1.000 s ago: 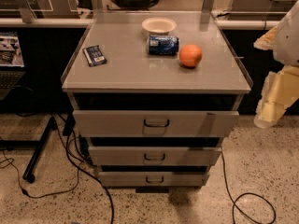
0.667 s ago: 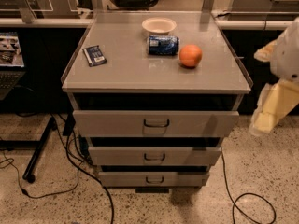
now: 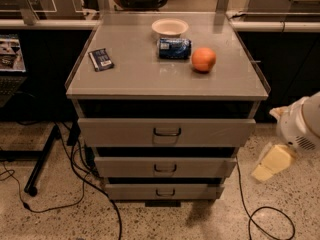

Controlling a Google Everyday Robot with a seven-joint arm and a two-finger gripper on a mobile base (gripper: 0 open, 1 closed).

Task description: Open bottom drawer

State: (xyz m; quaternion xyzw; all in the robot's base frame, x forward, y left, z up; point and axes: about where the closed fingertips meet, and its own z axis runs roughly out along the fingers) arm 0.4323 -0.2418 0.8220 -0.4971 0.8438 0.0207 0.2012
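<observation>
The bottom drawer [image 3: 165, 191] is the narrowest grey front of the three, low on the cabinet, with a small dark loop handle [image 3: 165, 192] at its centre. It looks shut or nearly shut. Above it are the mid-sized drawer [image 3: 165, 167] and the widest top drawer [image 3: 167, 132]. My gripper [image 3: 272, 163], cream-coloured, hangs at the right edge of the view below the white arm housing [image 3: 302, 124]. It is to the right of the cabinet, about level with the middle drawer, well apart from the handle.
On the cabinet top [image 3: 135, 74] lie a white bowl [image 3: 170, 27], a blue can on its side [image 3: 174, 48], an orange [image 3: 203, 59] and a dark packet [image 3: 101, 59]. Cables [image 3: 95, 189] trail on the floor at left and right. A black stand leg [image 3: 42, 159] slants at left.
My arm and gripper have moved down and slightly left along the right side of the cabinet. The drawers and the objects on top have not moved.
</observation>
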